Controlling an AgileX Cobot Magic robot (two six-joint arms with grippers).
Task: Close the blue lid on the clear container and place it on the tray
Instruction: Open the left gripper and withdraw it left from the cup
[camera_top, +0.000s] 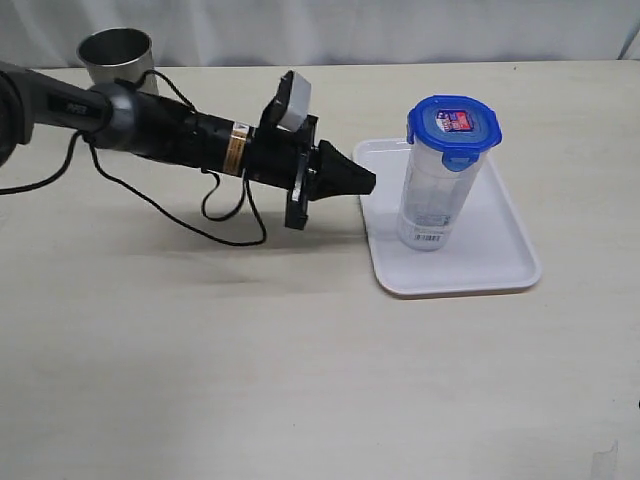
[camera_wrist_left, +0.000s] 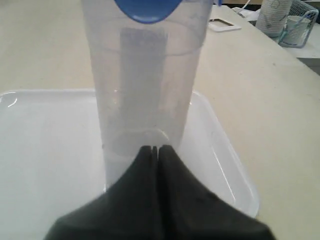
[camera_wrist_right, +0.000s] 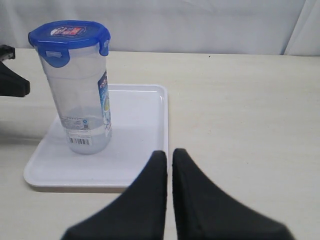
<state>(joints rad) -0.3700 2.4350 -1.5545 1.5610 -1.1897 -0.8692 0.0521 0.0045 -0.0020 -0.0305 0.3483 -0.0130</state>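
Left gripper (camera_top: 368, 183), at the centre of the exterior view, pointed at the clear container (camera_top: 430, 200), which stood upright on the tray (camera_top: 500, 265) right of centre with the blue lid (camera_top: 453, 122) on top. A steel cup (camera_top: 116, 58) sat well apart in the upper left. Its jaws were pressed together and empty, just short of the container, and the right gripper (camera_wrist_right: 169, 156) was slightly open and likewise empty.

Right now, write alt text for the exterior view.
A clear container with its blue lid on stands upright on a white tray. The left gripper, shut, points at it; a steel cup stands at the back left.
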